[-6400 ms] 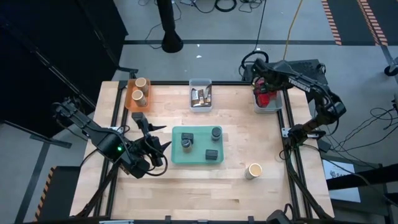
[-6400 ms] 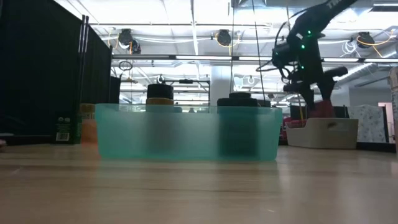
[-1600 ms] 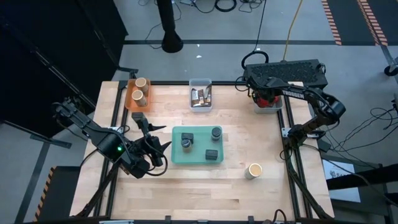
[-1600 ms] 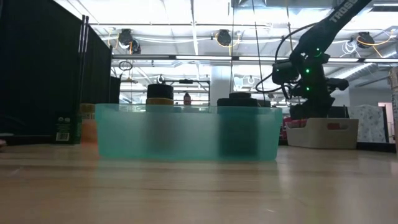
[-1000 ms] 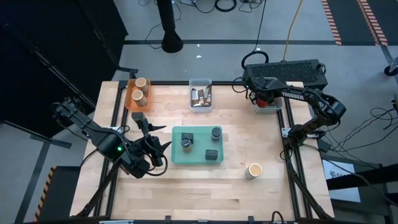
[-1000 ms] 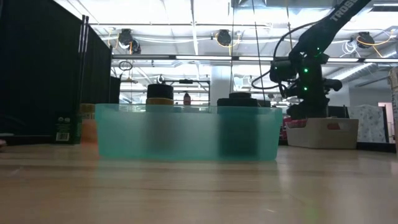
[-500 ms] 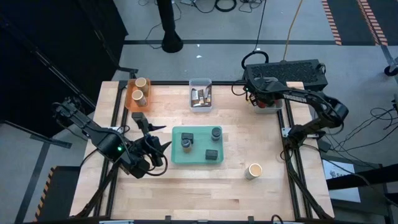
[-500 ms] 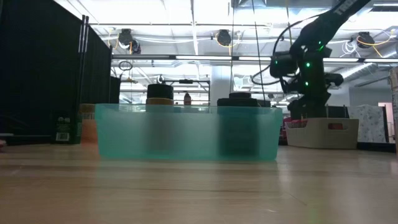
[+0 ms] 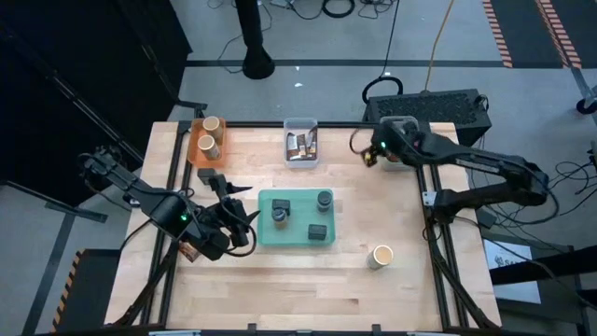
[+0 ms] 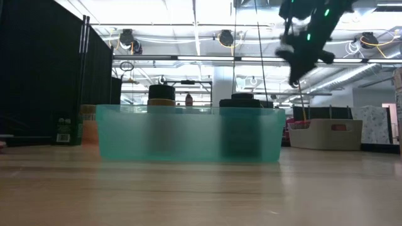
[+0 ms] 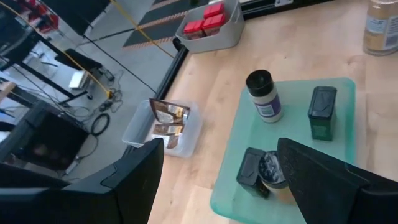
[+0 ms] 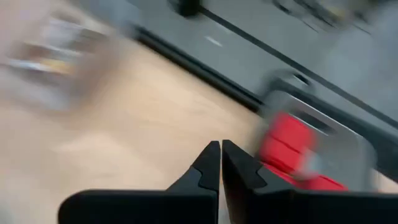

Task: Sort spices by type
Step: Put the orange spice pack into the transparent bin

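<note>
Since our right claw (image 12: 220,163) was pinched shut and empty near the red cubes (image 12: 287,147) at 1 o'clock, they looked sorted; the left claw (image 9: 238,217) waited wide by the tray (image 9: 264,233).

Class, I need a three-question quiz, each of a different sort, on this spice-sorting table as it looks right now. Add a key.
1. True or false: the right tool is shut and holds nothing.
2. How many tan jars stand in the orange bin?
3. The lone tan jar on the bare table is: A) by the left arm, B) on the right arm's side of the teal tray, C) in the clear bin.

Key: 1 true; 2 two; 3 B.
</note>
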You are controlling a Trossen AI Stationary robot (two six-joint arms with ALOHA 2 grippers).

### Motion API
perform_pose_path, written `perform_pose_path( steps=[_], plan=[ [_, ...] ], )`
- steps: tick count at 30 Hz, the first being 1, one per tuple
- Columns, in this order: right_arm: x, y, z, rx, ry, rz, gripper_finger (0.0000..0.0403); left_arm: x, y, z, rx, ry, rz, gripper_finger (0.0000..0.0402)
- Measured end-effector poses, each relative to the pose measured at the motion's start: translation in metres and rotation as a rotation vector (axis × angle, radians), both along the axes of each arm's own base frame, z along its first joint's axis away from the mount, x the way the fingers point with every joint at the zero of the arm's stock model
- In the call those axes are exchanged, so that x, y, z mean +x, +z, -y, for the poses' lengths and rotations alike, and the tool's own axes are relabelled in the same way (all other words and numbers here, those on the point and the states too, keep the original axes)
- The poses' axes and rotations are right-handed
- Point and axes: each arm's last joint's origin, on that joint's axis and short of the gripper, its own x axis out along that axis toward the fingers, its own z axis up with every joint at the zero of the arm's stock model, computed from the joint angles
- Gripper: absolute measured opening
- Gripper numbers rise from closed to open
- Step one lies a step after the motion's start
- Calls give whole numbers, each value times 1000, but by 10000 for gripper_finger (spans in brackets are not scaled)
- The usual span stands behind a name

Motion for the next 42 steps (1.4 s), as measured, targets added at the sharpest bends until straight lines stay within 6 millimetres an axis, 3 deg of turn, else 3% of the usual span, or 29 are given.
perform_pose_path(
  steps=[5,11,18,22,25,29,31,34,42],
  plan=[
    [12,21,-51,-33,267,175,0,3,-3,1,-56,-13,-19,313],
    [25,29,-106,-40,537,288,0,7,-9,5,-138,-32,-52,313],
    [32,24,-148,-82,643,310,0,18,-27,18,-272,-135,-197,313],
    [35,28,-158,-107,764,326,0,22,-37,26,-396,-220,-304,313],
    [36,31,-163,-132,819,341,0,18,-42,32,-623,-286,-449,313],
    [37,34,-163,-162,840,344,0,1,-49,28,-897,-10,-656,313],
    [38,34,-163,-174,847,340,0,-9,-51,22,-903,155,-737,313],
    [38,35,-161,-187,845,336,0,-13,-62,18,-852,273,-722,313],
    [40,37,-161,-241,878,324,0,-28,-125,5,-861,552,-753,313]
  ],
)
